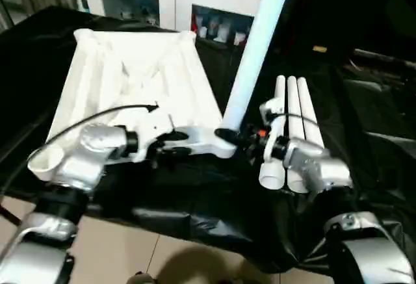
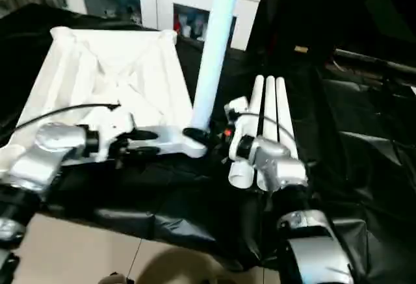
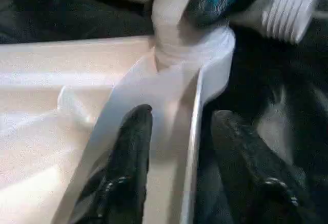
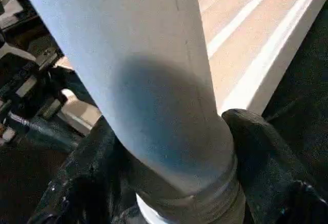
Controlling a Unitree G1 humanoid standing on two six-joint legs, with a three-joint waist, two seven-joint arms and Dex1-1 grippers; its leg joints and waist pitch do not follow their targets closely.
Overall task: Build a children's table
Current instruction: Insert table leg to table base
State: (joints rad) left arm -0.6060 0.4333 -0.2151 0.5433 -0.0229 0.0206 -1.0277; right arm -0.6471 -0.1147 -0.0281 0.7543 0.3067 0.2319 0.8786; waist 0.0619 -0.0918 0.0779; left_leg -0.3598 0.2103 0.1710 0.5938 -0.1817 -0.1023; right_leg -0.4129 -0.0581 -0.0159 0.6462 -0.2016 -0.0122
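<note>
On the black-draped worktop (image 1: pixel 195 225) the upturned white plastic ribbed tabletop (image 1: pixel 130 76) lies, its near rim straddled by the spread left gripper (image 3: pixel 179 126), while the right gripper (image 4: pixel 169 147) pinches a white tapered tube leg (image 1: pixel 260 43) upright at its corner socket (image 1: pixel 224 146) beside three spare legs (image 1: pixel 292 121).

Smooth white plastic leg (image 4: pixel 154 80)

The table top (image 1: pixel 136 82) lies underside up on the left of the surface (image 1: pixel 195 193). One leg (image 1: pixel 257 43) stands upright in its near right corner socket (image 1: pixel 218 142). Three more legs (image 1: pixel 290 128) lie side by side to the right. A cabinet (image 1: pixel 175 1) stands beyond the far edge.
</note>
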